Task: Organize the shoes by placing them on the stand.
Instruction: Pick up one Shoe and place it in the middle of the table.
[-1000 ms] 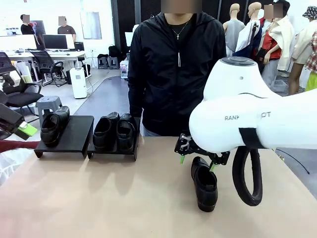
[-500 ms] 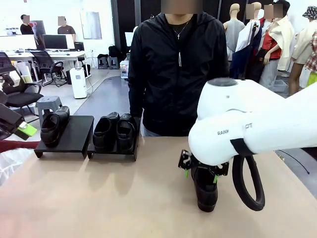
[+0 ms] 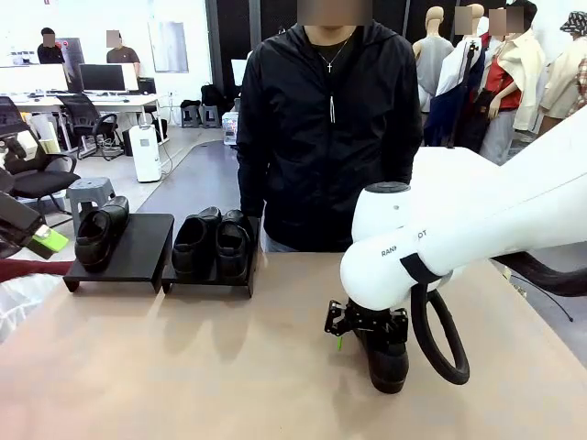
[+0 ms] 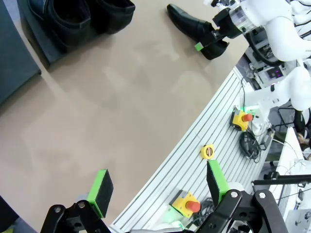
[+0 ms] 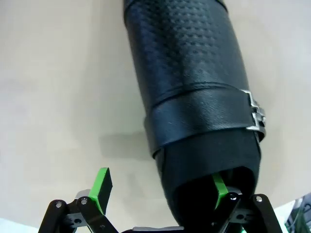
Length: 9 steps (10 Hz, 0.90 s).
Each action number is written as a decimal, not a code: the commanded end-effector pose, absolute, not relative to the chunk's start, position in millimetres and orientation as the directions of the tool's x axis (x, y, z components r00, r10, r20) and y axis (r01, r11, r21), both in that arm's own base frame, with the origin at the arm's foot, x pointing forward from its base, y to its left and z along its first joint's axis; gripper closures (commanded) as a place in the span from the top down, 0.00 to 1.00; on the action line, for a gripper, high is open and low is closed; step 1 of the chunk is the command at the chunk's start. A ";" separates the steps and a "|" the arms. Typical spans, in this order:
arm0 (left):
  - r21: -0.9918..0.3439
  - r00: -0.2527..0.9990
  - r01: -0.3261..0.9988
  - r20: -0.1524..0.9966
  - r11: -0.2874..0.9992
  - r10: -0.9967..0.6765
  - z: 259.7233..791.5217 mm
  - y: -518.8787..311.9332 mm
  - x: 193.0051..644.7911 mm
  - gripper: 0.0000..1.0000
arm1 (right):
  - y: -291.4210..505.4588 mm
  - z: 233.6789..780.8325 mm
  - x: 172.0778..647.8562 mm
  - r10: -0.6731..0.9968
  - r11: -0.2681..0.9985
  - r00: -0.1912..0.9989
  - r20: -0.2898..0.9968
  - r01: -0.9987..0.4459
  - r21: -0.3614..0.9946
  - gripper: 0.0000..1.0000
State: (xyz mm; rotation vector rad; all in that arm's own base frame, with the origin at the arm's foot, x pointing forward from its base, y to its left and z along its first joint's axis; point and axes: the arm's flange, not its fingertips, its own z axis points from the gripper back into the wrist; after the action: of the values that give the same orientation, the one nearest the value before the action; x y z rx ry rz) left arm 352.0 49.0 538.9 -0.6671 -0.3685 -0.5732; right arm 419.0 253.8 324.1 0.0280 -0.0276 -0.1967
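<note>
One glossy black shoe [image 3: 389, 359] lies alone on the tan table, right of centre, also seen as shoe [image 4: 190, 25] and, close up, as buckled shoe [image 5: 194, 92]. My right gripper [image 3: 363, 328] is down at its heel and open. One green fingertip [image 5: 101, 188] is outside the shoe's side wall and the other fingertip [image 5: 218, 186] is inside the opening. The black stand [image 3: 138, 249] sits at the far left with one shoe [image 3: 99, 235] on its left section and two shoes [image 3: 213, 244] on the right section. My left gripper [image 4: 158, 187] hangs open and empty at the table's left edge.
A person in a black jacket [image 3: 326, 128] stands at the far side of the table, behind the stand's right end. A ribbed metal rail with yellow stop buttons [image 4: 241, 118] runs along the robot's side of the table. Bare tabletop [image 3: 183, 357] lies between the stand and the lone shoe.
My right arm has dropped from above the lone shoe down onto its heel, jaws still wide. The left arm, the stand and its shoes have not moved.
</note>
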 end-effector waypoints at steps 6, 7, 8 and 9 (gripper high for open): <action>-0.476 0.770 0.622 0.512 0.622 -0.380 539.3 49.9 352.2 1.00 | 260.5 335.2 419.2 -0.105 0.993 0.992 0.064 0.102 0.050 0.33; -0.476 0.770 0.622 0.512 0.622 -0.380 539.3 49.9 352.2 1.00 | 260.4 335.6 418.8 -0.116 0.993 0.991 0.072 0.113 0.043 0.00; -0.476 0.770 0.622 0.512 0.622 -0.380 539.3 49.9 352.2 1.00 | 259.4 335.9 418.3 -0.114 0.993 0.991 0.073 0.111 0.044 0.00; -0.476 0.770 0.622 0.512 0.622 -0.380 539.3 49.9 352.2 1.00 | 259.0 335.8 417.9 -0.120 0.992 0.990 0.075 0.117 0.041 0.00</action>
State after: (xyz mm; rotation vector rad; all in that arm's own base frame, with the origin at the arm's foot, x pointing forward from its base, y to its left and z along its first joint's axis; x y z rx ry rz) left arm 351.9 49.0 538.9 -0.6673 -0.3683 -0.5742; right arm 419.1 261.5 334.5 0.0426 -0.0513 -0.1284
